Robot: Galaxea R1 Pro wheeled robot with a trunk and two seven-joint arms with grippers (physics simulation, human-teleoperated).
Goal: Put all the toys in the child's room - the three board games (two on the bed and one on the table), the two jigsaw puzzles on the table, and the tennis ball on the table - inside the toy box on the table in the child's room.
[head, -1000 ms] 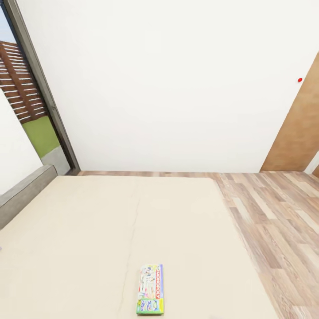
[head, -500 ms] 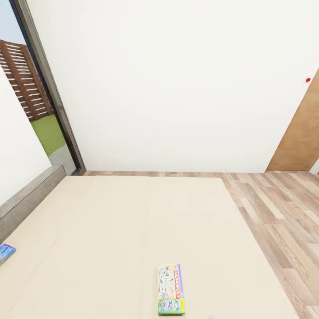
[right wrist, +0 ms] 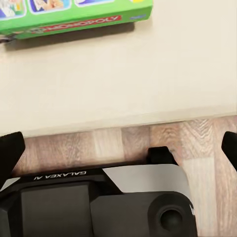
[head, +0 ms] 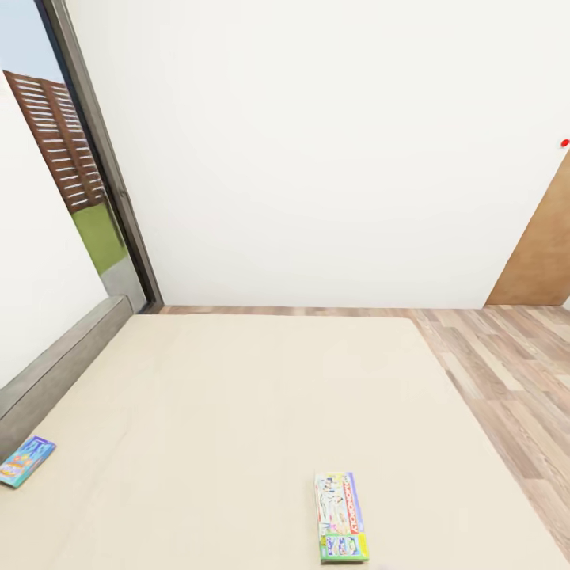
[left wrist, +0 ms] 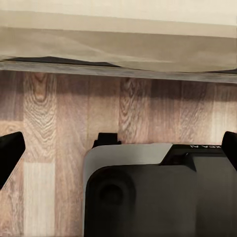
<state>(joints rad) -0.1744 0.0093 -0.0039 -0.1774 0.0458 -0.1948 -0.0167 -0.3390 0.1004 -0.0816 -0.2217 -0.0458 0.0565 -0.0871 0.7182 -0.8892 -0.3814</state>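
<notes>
A white Monopoly board game [head: 340, 516] lies flat on the beige bed [head: 237, 412], close to its near edge. A smaller blue board game [head: 26, 461] lies at the bed's left side, beside the grey headboard [head: 55, 360]. In the right wrist view the Monopoly box's green side [right wrist: 74, 17] rests on the mattress just beyond my right gripper [right wrist: 118, 148], which is open and empty. My left gripper [left wrist: 118, 148] is open too, hanging over wooden floor in front of the bed's edge [left wrist: 118, 49]. The table, toy box, jigsaw puzzles and tennis ball are out of view.
Wooden floor [head: 507, 372] runs along the bed's right side to a brown door [head: 542, 253]. A white wall stands behind the bed. A tall window with a dark frame [head: 103, 158] is at the far left.
The head view has panned left, so the Monopoly box now sits further right in the picture and the blue game has come fully into view at the left.
</notes>
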